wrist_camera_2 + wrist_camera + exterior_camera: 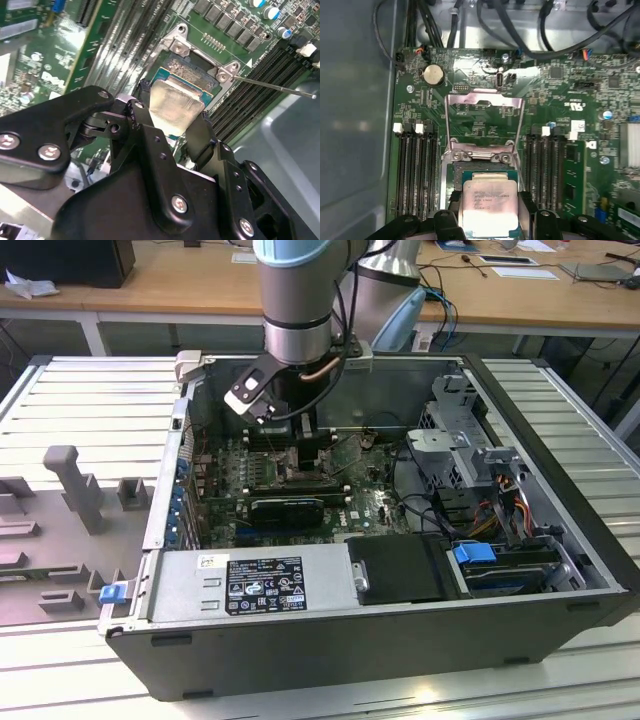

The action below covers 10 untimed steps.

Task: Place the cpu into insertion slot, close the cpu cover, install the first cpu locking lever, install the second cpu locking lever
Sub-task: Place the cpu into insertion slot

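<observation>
My gripper [174, 111] is shut on the cpu [172, 100], a thin square chip with a pale silver face, one black finger on each of two opposite edges. In the first wrist view the cpu [487, 200] sits between the fingers [526, 205], face up. It hangs low over the insertion slot [184, 65], whose tan-gold pin field shows past the chip's far edge; I cannot tell if they touch. The cpu cover [485, 98] stands flipped open behind the slot. A thin wire locking lever [275, 85] sticks out raised beside it. In the exterior view the gripper [300, 445] reaches down into the open computer case.
Long black memory slots [415, 170] flank the socket on both sides [545, 170]. A black ribbed card [288, 508] lies near the gripper. The grey power supply [250, 580], drive cage [470, 455] and cables [510, 505] crowd the case, with its metal walls [165, 490] all round.
</observation>
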Each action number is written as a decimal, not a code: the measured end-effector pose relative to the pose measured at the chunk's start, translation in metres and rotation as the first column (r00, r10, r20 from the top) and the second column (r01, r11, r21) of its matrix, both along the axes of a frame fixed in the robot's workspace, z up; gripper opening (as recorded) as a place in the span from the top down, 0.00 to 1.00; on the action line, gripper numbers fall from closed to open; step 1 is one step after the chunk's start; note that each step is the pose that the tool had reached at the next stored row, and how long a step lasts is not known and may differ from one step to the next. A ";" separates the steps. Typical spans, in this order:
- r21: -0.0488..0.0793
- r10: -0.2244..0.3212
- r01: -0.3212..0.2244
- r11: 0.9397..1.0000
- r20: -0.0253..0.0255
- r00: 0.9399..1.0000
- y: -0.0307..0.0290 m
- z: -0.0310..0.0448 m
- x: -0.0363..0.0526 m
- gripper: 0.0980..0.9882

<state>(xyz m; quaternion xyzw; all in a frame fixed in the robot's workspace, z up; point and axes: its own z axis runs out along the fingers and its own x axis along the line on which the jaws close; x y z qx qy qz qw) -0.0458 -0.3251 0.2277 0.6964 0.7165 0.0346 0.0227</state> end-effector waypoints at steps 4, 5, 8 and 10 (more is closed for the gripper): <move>0.000 -0.016 0.016 1.000 0.000 1.000 0.0032 -0.0104 -0.0009 0.52; 0.000 -0.018 0.018 1.000 0.000 1.000 0.0034 -0.0123 -0.0013 0.52; 0.000 -0.027 0.027 1.000 0.000 1.000 0.0036 -0.0170 -0.0017 0.52; 0.000 -0.036 0.036 0.999 0.000 0.999 0.0036 -0.0184 -0.0018 0.52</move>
